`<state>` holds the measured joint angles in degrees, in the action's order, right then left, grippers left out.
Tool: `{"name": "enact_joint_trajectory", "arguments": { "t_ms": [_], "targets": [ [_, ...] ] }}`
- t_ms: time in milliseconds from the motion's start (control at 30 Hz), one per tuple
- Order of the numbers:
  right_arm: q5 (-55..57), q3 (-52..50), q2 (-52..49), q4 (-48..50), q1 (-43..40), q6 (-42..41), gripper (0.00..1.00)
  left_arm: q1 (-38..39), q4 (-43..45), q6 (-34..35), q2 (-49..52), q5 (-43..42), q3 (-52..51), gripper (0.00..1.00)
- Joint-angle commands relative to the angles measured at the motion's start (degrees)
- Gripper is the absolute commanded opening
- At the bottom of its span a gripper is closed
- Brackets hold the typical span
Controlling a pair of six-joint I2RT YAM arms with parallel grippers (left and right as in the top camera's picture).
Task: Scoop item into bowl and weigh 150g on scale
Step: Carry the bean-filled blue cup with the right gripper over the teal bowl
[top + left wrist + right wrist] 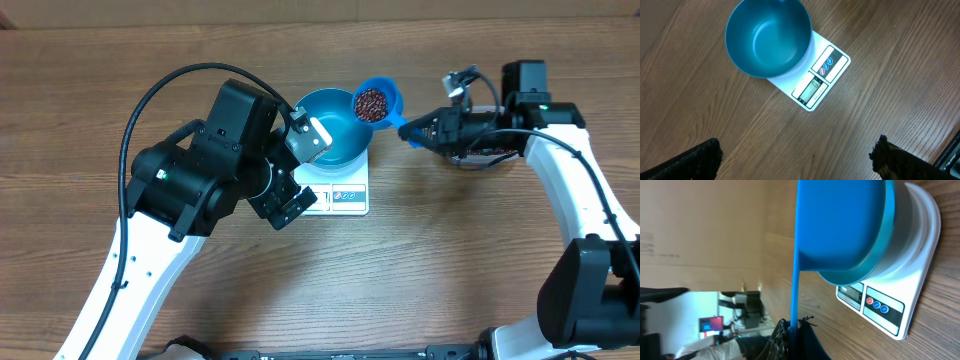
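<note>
The blue bowl (328, 135) stands on the white scale (345, 196) in mid-table; in the left wrist view the bowl (767, 37) is empty on the scale (822, 75). A small blue scoop (391, 97) heaped with red-brown beans (372, 104) hangs level over the bowl's right rim. My right gripper (416, 132) is shut on its handle; in the right wrist view the scoop (840, 220) covers most of the bowl (888, 225), above the scale (912, 275), with the gripper (796, 326) clamped on the handle. My left gripper (305, 172) stands open left of the scale, nothing between its fingertips (705, 156).
A clear tub (482, 156) holding more beans sits at the right, mostly hidden under the right arm. The left arm's black body (205, 165) looms over the table left of the bowl. Bare wood lies in front of the scale.
</note>
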<state>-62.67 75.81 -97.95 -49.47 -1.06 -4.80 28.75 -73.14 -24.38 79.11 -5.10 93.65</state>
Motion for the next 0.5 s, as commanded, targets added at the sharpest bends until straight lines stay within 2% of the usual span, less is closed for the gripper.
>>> {"name": "enact_joint_trajectory", "arguments": {
  "t_ms": [0,467],
  "targets": [
    [2.97,1.97,1.29,0.39,2.40,0.33,0.04,-0.24,-0.09,0.00,-0.37,0.20,1.14,0.99],
    [10.71,1.97,1.29,1.27,8.00,0.31,0.04,-0.24,-0.09,0.00,-0.37,0.20,1.14,1.00]
  ]
}}
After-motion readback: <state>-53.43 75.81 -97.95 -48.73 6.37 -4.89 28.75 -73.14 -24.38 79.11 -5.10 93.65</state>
